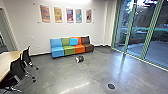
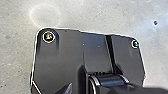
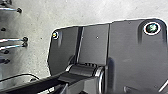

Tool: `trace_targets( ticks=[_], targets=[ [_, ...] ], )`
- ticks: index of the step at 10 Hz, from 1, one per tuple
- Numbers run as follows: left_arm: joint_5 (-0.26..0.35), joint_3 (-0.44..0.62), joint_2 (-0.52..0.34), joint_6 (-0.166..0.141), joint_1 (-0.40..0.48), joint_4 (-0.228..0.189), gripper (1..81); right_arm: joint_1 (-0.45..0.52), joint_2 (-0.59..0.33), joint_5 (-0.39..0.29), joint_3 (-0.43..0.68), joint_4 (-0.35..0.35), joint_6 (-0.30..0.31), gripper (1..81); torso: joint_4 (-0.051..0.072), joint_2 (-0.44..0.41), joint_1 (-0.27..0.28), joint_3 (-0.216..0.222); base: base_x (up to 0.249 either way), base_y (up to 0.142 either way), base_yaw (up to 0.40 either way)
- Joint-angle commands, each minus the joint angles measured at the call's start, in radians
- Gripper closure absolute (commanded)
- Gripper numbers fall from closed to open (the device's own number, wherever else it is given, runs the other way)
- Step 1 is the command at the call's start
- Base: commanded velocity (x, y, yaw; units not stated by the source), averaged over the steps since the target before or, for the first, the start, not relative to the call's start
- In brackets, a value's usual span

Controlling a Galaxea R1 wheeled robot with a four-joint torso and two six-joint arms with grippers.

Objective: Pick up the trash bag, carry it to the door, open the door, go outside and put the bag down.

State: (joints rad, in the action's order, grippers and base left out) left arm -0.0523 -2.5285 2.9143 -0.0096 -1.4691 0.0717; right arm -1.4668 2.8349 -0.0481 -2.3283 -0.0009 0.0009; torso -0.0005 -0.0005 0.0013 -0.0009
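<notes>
Head view: there, in front of the couch (image 1: 70, 51), likely the trash bag (image 1: 79, 59)! Probably light, soft, best pinched up top. Grippers: state cannot be told.

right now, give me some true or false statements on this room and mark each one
1. The sofa stands below the row of posters. True.
2. The chairs by the table are red. False: they are black.
3. The tall glass panes are on the right side of the head view. True.
4. The blue cushion lies on the floor. False: it is up on the sofa, against the backrest.
5. The sofa's seats are all one colour. False: they are blue, green, orange and brown.
6. A dark round spot on the floor is nearer the robot than the sofa is. True.
</notes>
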Motion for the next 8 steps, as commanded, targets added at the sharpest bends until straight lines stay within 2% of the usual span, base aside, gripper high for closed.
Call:
trace_targets(
  ticks=[1,4,8],
  targets=[
    [0.046,0.017,-0.004,-0.003,0.054,0.003,1.0,0.058,-0.001,-0.052,0.028,0.01,-0.004,1.0,0.0,0.0,0.0,0.0,0.0,0.0,0.0],
    [0.048,0.017,-0.01,-0.003,0.054,0.006,1.0,0.05,-0.001,-0.05,0.028,0.013,-0.002,1.0,0.0,0.0,0.0,0.0,0.0,0.0,0.0],
    [0.045,0.017,-0.01,-0.003,0.054,0.007,1.0,0.053,-0.001,-0.05,0.029,0.015,0.001,1.0,0.0,0.0,-0.001,0.0,0.116,0.0,0.0]
  ],
)
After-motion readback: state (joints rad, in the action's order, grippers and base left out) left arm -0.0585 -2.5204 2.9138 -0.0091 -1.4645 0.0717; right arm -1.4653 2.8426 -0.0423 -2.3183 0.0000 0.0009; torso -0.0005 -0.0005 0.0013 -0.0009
